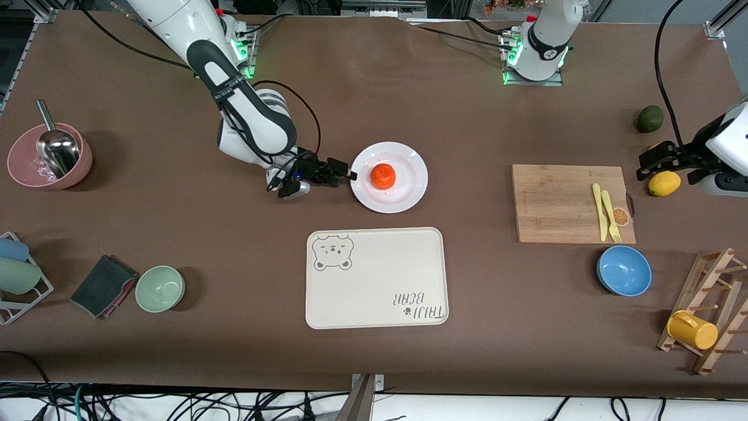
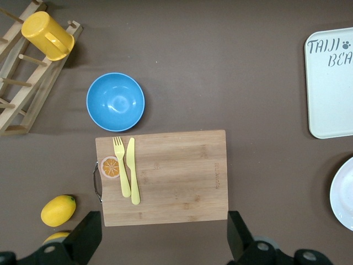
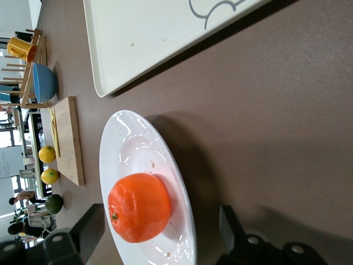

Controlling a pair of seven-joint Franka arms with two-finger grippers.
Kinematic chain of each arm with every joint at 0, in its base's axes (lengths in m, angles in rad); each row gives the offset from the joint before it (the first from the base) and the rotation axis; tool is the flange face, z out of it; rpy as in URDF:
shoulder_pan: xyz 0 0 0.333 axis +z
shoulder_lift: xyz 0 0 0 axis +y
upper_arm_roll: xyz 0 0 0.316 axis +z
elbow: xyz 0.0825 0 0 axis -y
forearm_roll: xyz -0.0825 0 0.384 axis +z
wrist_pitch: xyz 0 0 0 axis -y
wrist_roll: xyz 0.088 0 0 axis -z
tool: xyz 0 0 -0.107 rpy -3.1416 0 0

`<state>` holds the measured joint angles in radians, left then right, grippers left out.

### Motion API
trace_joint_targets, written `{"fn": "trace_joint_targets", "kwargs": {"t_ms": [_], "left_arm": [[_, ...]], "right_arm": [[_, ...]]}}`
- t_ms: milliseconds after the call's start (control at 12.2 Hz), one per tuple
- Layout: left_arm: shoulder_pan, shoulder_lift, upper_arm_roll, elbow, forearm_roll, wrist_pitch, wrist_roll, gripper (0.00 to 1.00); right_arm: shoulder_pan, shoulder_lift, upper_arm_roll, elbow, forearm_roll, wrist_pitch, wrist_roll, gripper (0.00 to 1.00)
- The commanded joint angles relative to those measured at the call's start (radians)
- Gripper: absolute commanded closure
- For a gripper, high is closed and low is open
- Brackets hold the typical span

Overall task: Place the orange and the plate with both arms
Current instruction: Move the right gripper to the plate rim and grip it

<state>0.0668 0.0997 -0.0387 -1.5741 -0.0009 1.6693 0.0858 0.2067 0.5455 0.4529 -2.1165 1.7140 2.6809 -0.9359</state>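
Note:
The orange point(image 1: 383, 176) sits in the well of the white plate point(image 1: 409, 169) at the table's middle, just farther from the front camera than the cream tray. My right gripper point(image 1: 345, 168) is open at the plate's rim on the right arm's side. In the right wrist view its gripper point(image 3: 162, 232) has its fingers standing on either side of the plate point(image 3: 132, 149) and the orange point(image 3: 139, 207), touching neither. My left gripper point(image 1: 651, 164) is open and empty over the table beside the lemons. In the left wrist view that gripper point(image 2: 165, 237) hangs over bare table by the board, with the plate's edge point(image 2: 345, 193) showing.
The cream bear-print tray point(image 1: 374, 280) lies close in front of the plate. A wooden cutting board point(image 1: 561, 202) holds a yellow fork and knife. A lemon point(image 1: 664, 183), an avocado point(image 1: 650, 118), a blue bowl point(image 1: 623, 270), a green bowl point(image 1: 160, 287) and a pink bowl point(image 1: 49, 158) stand around.

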Motion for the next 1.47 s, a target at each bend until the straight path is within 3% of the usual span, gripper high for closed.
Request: {"fn": "trace_joint_targets", "kwargs": {"t_ms": [0,817,1062,1389], "left_arm": [[-0.007,-0.015,0.002,-0.023,-0.001,0.015,0.025,0.00],[0.004,0.006,0.003,0.014,-0.010,0.017,0.023,0.00],[0.004,0.008,0.005,0.017,-0.011,0.017,0.023,0.00],[0.004,0.006,0.003,0.022,-0.013,0.017,0.023,0.00]], "right_arm": [[0.003,0.030,0.007,0.026,0.061,0.020,-0.075,0.12],[0.065,0.067,0.003,0.059,0.122,0.068,-0.116,0.37],[0.057,0.088,0.001,0.066,0.202,0.068,-0.228,0.46],[0.057,0.093,0.001,0.067,0.204,0.066,-0.233,0.56]]}}
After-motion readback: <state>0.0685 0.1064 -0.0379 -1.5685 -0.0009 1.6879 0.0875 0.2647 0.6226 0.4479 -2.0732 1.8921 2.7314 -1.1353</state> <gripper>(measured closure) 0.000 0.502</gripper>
